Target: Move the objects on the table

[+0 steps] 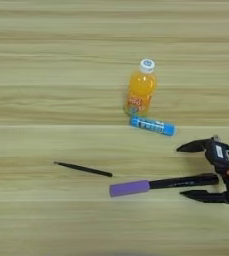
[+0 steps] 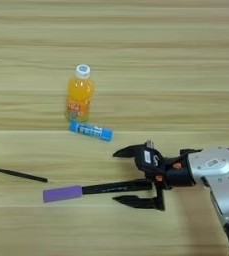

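Note:
A thick black marker (image 1: 183, 181) lies on the table (image 1: 36, 75) with its purple cap (image 1: 129, 188) on the left end. My right gripper (image 2: 115, 176) comes in from the right and stands open. Its two black fingers straddle the marker's right end, one above it and one below, without closing on it. A small blue tube (image 1: 152, 125) lies just above and left of the gripper. Further left rests a thin black stick (image 1: 82, 169).
An orange juice bottle (image 1: 141, 90) with a white cap stands just behind the blue tube. The silver forearm (image 2: 218, 175) fills the lower right corner in the right eye view.

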